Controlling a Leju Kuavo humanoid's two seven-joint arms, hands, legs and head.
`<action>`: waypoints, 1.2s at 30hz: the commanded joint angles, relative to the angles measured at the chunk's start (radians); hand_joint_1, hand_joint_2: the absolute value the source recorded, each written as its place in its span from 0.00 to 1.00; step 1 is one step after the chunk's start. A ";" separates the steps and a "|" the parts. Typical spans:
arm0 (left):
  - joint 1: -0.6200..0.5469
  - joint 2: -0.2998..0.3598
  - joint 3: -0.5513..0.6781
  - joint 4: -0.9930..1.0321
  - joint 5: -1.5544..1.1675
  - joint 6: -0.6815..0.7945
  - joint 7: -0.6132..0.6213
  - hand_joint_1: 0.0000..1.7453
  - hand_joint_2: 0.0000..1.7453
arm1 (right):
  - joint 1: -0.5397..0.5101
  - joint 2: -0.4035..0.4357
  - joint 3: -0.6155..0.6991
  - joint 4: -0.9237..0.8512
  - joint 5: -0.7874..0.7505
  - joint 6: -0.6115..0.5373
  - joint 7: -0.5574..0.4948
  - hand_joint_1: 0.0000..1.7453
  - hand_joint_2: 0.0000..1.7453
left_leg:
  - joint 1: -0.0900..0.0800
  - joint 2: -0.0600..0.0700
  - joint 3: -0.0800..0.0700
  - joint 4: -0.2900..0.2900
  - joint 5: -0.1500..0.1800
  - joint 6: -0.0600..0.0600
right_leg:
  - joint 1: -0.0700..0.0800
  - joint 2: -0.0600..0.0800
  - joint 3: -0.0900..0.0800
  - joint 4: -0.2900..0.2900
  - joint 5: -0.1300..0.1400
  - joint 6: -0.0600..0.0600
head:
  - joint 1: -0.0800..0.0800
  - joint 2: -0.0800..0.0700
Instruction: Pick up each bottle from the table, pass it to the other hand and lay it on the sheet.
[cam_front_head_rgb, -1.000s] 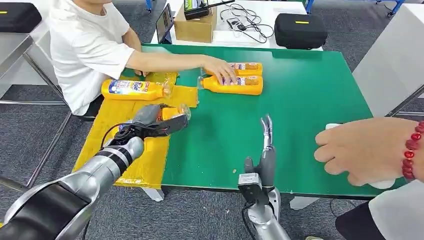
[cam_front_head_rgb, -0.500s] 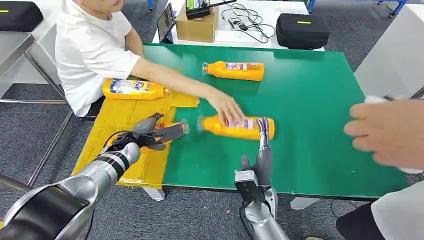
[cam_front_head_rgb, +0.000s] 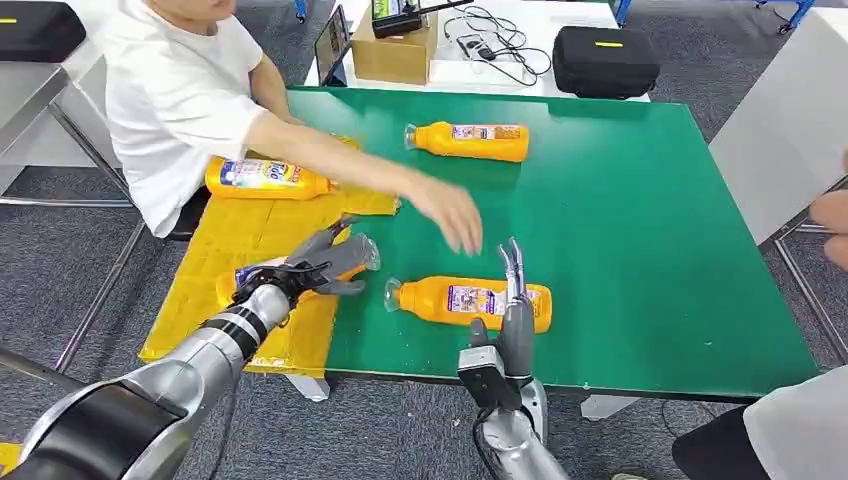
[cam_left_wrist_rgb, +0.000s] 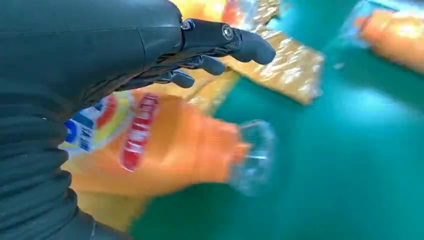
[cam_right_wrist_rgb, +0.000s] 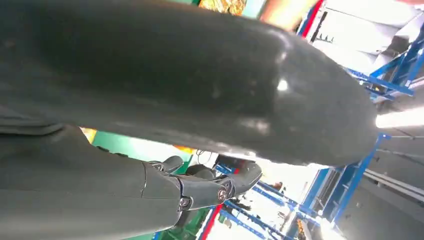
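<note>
Where it lies: orange bottle (cam_front_head_rgb: 470, 300), clear-capped.

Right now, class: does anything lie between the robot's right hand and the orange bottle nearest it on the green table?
Nothing visible does. The right hand is upright at the near bottle, its fingers overlapping it. The person's hand hovers beyond the bottle, not between.

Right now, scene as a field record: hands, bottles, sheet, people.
left hand: open, fingers spread over a bottle lying on the sheet
right hand: open, upright at the near bottle
far bottle: on its side on the table
sheet: yellow, also carries a second bottle
person's hand: above the table, near the near bottle
</note>
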 joint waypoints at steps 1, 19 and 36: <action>-0.014 0.013 0.061 -0.095 0.036 -0.060 -0.043 0.00 1.00 | -0.044 -0.035 0.043 0.063 -0.012 -0.017 -0.009 0.00 0.00 | 0.001 0.002 0.003 0.000 -0.002 -0.001 | 0.002 0.001 0.003 0.000 -0.001 -0.003 | 0.000 0.000; 0.251 0.021 0.253 -0.632 0.322 0.137 -0.134 0.00 1.00 | -0.107 -0.136 0.044 0.260 0.457 0.022 0.308 0.00 0.00 | 0.000 0.003 0.004 -0.002 -0.001 0.000 | 0.001 0.002 0.003 -0.002 0.000 -0.001 | 0.000 0.000; 0.660 -0.080 0.158 -1.047 0.404 0.231 -0.164 0.00 1.00 | -0.150 -0.189 -0.150 0.328 0.770 0.155 0.620 0.00 1.00 | 0.001 -0.002 0.001 0.001 -0.004 0.000 | 0.001 -0.003 0.003 -0.003 -0.003 -0.002 | 0.000 0.000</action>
